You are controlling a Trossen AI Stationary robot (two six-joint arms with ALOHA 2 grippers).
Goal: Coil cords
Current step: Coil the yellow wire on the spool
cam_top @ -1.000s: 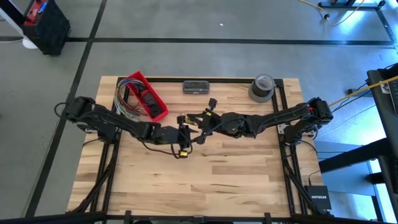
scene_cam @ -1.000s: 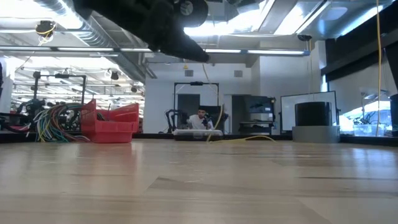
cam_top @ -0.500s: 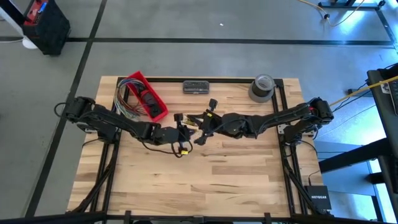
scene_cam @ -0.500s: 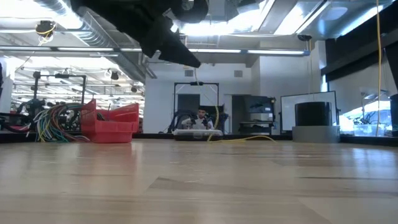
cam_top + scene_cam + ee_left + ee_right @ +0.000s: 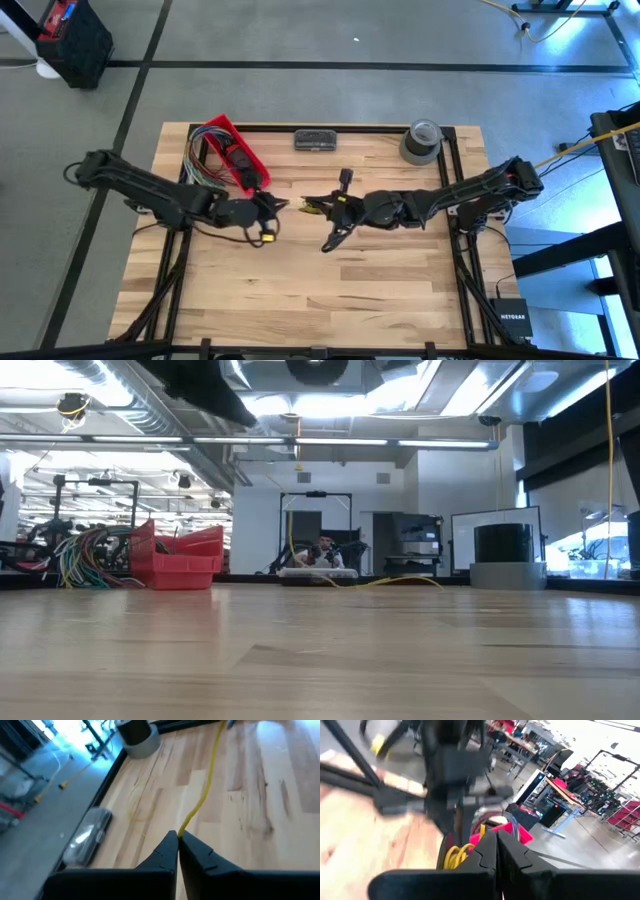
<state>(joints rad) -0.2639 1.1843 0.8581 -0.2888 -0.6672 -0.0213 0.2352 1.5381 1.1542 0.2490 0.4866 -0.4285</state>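
My left gripper [image 5: 274, 206] sits just left of the middle of the high view, and its fingers are pressed together on the cord [image 5: 201, 802]. In the left wrist view the thin yellow line comes straight out from between the tips. From that pinch the cord runs forward, away from my left wrist and across the bare wood of the table [image 5: 380, 290]. It heads toward my right gripper. So its long axis lies roughly in line with my left fingers, not across them. A fainter loop of the same cord seems to lie flat on the boards beside that line, towards the dark flat case [image 5: 314, 139] at the top centre. My right gripper [image 5: 305, 207] is just to the right of the left one, tip facing tip. It is also closed, but I cannot tell whether it has any cord in it. I judge that the free length lies on the right arm's side, so the right arm is the nearer one to gather it, while the left only has to keep its end anchored.
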